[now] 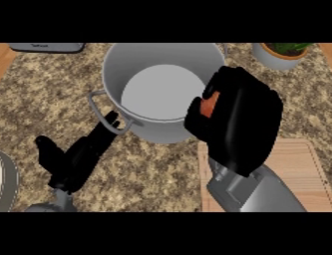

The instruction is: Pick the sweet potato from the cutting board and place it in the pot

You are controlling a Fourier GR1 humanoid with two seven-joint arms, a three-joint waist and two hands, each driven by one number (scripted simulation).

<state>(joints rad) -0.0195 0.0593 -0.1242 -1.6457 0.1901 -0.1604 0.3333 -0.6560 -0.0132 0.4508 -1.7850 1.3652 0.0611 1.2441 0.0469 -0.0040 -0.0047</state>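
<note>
The right hand (pixel 235 122) is curled around the sweet potato (pixel 210 105), of which only a sliver of orange shows between the thumb and fingers, and it hangs at the pot's (pixel 120 74) right rim, just above the wall rather than over the pale floor inside. The cutting board (pixel 301 169) lies bare on the near right side of the pot, so the lift looks done and the carry is nearly finished. To do this well, I would bring the hand further left until the sweet potato sits clearly over the pot's middle, lower it inside the wall, and only then uncurl the fingers. The left hand (pixel 77 159) rests open just near the pot's left handle (pixel 98 102), fingers straight, holding nothing
</note>
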